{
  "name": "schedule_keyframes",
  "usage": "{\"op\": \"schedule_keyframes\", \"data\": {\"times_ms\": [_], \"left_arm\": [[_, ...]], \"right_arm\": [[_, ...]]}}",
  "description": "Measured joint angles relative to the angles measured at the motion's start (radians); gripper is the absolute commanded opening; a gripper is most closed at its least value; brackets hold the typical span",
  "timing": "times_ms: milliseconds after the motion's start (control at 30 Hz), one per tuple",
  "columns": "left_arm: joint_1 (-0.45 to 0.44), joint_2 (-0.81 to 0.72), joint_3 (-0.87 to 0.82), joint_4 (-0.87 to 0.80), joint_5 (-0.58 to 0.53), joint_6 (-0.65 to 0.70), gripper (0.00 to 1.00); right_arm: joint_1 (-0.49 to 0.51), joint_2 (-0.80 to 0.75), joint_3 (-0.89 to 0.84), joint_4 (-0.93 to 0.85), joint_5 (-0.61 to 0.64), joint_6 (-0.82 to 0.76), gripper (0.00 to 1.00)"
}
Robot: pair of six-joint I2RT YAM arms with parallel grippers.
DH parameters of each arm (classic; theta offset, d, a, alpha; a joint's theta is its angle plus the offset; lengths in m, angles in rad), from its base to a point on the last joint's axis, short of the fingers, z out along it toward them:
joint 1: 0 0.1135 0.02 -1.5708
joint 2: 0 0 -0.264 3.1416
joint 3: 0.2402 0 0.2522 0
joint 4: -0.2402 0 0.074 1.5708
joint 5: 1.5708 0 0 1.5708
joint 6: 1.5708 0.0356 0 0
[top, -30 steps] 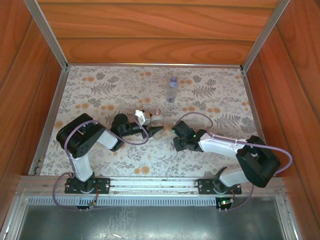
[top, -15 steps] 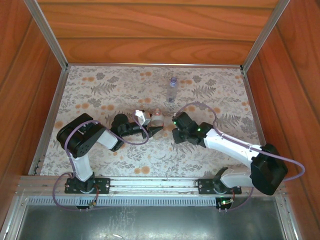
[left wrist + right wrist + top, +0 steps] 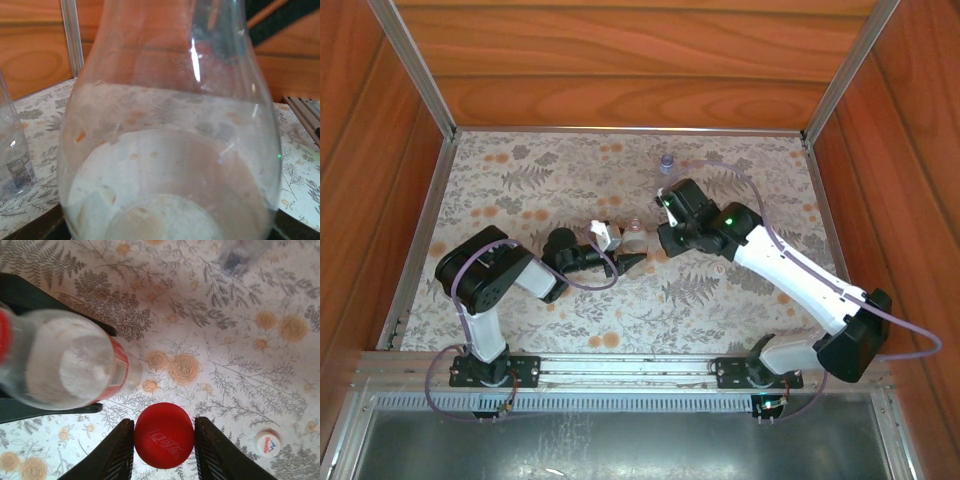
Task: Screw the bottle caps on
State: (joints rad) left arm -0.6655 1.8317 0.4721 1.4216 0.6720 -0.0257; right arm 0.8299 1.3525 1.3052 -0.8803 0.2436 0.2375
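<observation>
Floral cloth [image 3: 520, 190], clear labelled bottle [image 3: 75, 360], red cap [image 3: 164, 436] between right fingers [image 3: 216, 452]

Seen from above, the bluish bottle [image 3: 666, 163] is largely hidden behind the right gripper [image 3: 667, 230], its top alone left in sight. At the left wrist, the labelled bottle [image 3: 170, 150] is blurred by closeness, its neck cut off by the top edge and its lower part by the bottom edge. At the right wrist, the fingers [image 3: 112, 455] are cropped by the bottom edge, and the print on the white cap [image 3: 268, 442] is too small to be read.
</observation>
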Motion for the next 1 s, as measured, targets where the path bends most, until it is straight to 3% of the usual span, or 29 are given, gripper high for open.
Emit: {"op": "schedule_keyframes", "data": {"times_ms": [600,1000], "left_arm": [[0.0,0.023,0.013,0.018,0.01,0.011,0.63],[0.0,0.037,0.028,0.023,0.019,0.011,0.63]], "right_arm": [[0.0,0.225,0.506,-0.304,-0.063,-0.151,0.37],[0.002,0.335,0.63,-0.35,-0.123,-0.187,0.37]]}}
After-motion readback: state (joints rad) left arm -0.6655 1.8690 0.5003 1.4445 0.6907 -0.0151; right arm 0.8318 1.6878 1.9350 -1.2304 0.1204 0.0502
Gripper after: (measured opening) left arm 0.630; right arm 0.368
